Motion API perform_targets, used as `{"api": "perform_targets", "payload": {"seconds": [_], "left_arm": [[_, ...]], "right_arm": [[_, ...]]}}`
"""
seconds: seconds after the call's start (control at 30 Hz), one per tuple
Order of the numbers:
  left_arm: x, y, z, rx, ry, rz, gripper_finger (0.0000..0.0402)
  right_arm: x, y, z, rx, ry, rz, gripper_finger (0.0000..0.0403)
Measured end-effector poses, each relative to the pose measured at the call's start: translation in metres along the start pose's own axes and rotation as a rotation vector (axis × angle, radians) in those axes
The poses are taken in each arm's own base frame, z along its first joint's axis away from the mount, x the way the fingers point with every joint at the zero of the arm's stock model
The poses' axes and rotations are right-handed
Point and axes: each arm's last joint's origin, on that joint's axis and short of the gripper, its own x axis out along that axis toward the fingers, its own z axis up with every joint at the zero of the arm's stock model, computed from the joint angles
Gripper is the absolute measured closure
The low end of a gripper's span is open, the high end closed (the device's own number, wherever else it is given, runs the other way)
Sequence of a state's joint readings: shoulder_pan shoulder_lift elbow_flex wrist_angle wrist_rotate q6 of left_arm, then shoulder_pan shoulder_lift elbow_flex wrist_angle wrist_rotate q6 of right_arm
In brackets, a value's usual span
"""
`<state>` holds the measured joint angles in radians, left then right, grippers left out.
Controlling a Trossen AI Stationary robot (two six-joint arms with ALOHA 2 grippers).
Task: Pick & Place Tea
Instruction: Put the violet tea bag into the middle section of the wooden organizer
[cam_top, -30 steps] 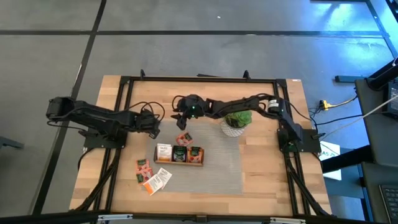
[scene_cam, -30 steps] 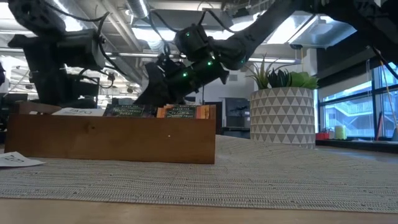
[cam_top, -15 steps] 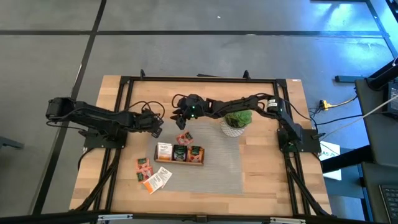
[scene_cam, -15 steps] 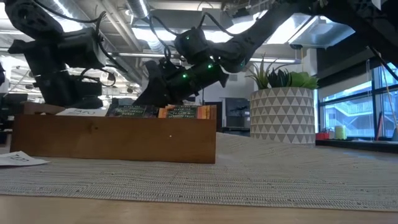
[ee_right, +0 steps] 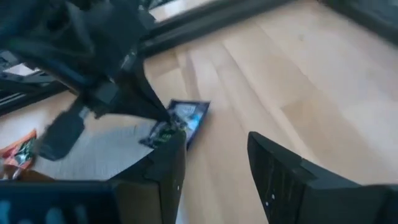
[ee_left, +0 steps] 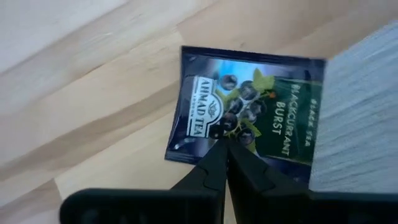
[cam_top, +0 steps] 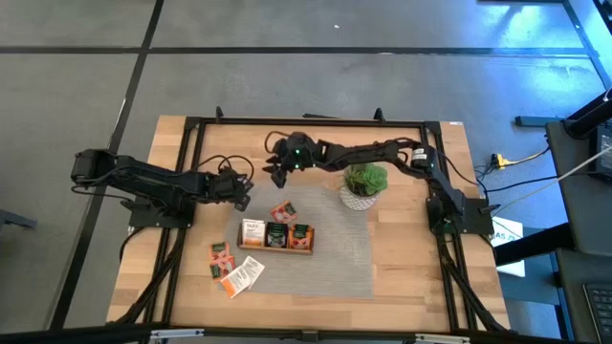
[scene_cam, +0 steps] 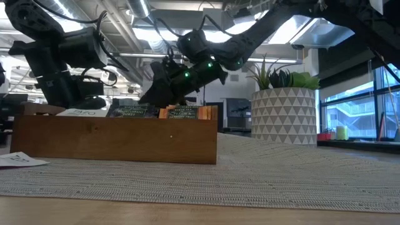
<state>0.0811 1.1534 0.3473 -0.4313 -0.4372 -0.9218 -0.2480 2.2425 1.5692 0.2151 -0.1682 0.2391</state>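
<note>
Two grippers are being watched. At nine o'clock, the left gripper [ee_left: 225, 144] is being kept pinched shut on a dark sachet [ee_left: 249, 115] straddling bare wood and the mat edge [ee_left: 367, 106]. Loose sachets [cam_top: 234, 270] are lying at seven o'clock; the wooden tray [cam_top: 275, 236] is sitting centrally. At twelve o'clock, the right gripper [ee_right: 214, 149] is being held apart, empty, raised behind and to the right of the same sachet. A collision is being risked by the grippers' closeness, or the thin paper slipping free.
</note>
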Motion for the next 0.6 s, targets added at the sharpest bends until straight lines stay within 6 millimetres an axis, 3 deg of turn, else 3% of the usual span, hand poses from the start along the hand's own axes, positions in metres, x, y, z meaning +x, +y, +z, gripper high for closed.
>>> {"api": "perform_targets", "payload": {"seconds": [0.17,0.33,0.43,0.6], "left_arm": [[0.000,-0.001,0.001,-0.007,-0.014,-0.009,0.0392],[0.000,-0.001,0.001,-0.007,-0.017,-0.007,0.0395],[0.000,-0.001,0.001,-0.008,-0.019,-0.006,0.0393],[0.000,-0.001,0.001,-0.008,-0.022,-0.004,0.0391]], "right_arm": [[-0.004,-0.003,0.028,-0.032,-0.011,0.008,0.0230],[-0.005,-0.010,0.030,-0.013,-0.011,-0.013,0.0230],[0.004,-0.007,0.022,0.009,-0.012,0.027,0.0230],[0.032,-0.011,-0.009,0.106,0.001,0.144,0.0230]]}}
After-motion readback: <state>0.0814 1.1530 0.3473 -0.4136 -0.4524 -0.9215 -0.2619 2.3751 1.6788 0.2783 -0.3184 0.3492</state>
